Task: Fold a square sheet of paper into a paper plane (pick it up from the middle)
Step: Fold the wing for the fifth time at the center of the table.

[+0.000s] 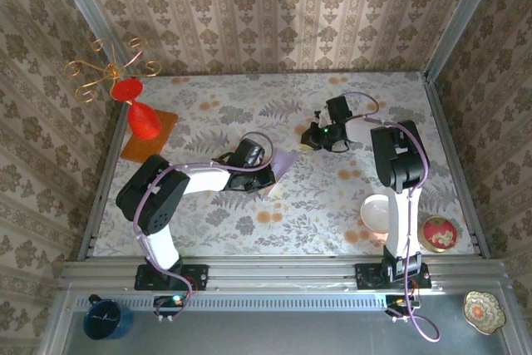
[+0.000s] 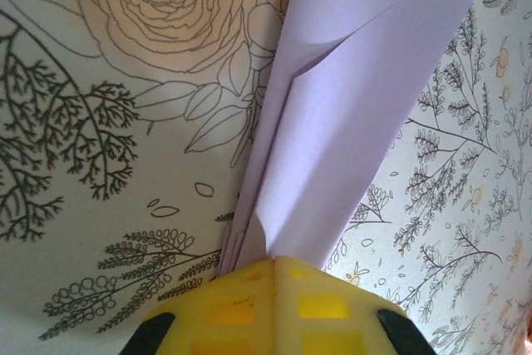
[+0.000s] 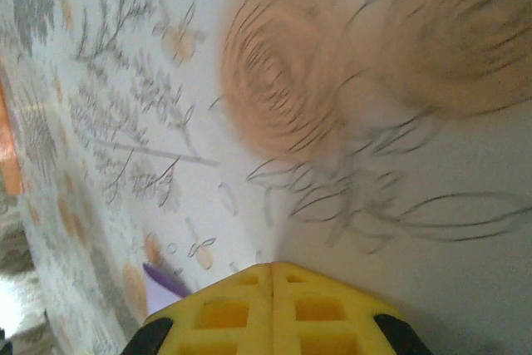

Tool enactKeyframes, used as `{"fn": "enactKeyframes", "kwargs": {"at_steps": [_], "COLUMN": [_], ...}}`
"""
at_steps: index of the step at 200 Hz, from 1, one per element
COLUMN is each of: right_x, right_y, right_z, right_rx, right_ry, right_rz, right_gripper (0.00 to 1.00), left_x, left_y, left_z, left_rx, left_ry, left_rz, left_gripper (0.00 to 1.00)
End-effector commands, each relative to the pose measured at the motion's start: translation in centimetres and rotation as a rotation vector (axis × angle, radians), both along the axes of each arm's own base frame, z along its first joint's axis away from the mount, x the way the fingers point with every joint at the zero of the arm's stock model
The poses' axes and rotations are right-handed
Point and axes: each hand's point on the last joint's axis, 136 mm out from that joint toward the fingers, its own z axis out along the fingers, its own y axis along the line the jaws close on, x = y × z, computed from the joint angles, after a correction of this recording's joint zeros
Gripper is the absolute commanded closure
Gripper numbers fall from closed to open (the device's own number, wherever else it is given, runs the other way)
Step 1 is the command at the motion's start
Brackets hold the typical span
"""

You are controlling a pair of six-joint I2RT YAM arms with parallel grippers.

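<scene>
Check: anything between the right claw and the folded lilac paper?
Nothing visible. In the top view, bare floral tablecloth lies between the shut right claw and the near edge of the pale lilac folded paper sheet. The left claw, also shut, meets the paper from the opposite side, out of that path.

In the left wrist view, the paper plane (image 2: 349,122) runs off the top edge, its narrower end partly hidden by the left claw (image 2: 274,268).
</scene>
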Motion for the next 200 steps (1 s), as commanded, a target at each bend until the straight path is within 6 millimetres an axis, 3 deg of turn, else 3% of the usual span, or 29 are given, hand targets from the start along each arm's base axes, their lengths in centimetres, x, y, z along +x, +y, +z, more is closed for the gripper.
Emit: {"fn": "enactKeyframes", "kwargs": {"at_steps": [1, 26, 65, 96, 151, 200], "right_x": [0.3, -2.4, -7.7, -8.9, -9.6, -10.1], "right_y": [-1.0, 0.5, 5.2, 7.8, 6.8, 6.5], "right_z": [2.3, 3.9, 2.1, 0.9, -2.4, -3.3], "right_rx": [-0.054, -0.03, -0.002, 0.014, -0.089, -0.107], "right_ry": [-0.083, -0.115, -0.043, -0.005, 0.088, 0.123], "right_rz": [-0.036, 0.013, 0.153, 0.213, 0.205, 0.206], "right_gripper": [0.95, 0.94, 0.94, 0.94, 0.97, 0.99], "left_x": [-3.4, -2.6, -1.9, -1.1, 0.5, 0.4], "left_y": [3.8, 2.9, 2.1, 1.1, -1.7, -3.4], "left_z": [-4.0, -3.2, -2.2, -0.6, 4.3, 3.3], "left_rx": [0.181, 0.159, 0.131, 0.09, -0.069, -0.087], "left_ry": [0.163, 0.14, 0.116, 0.077, -0.076, -0.06], "left_rz": [0.002, -0.011, -0.02, -0.035, -0.111, -0.172], "left_gripper": [1.0, 1.0, 1.0, 1.0, 1.0, 1.0]}}
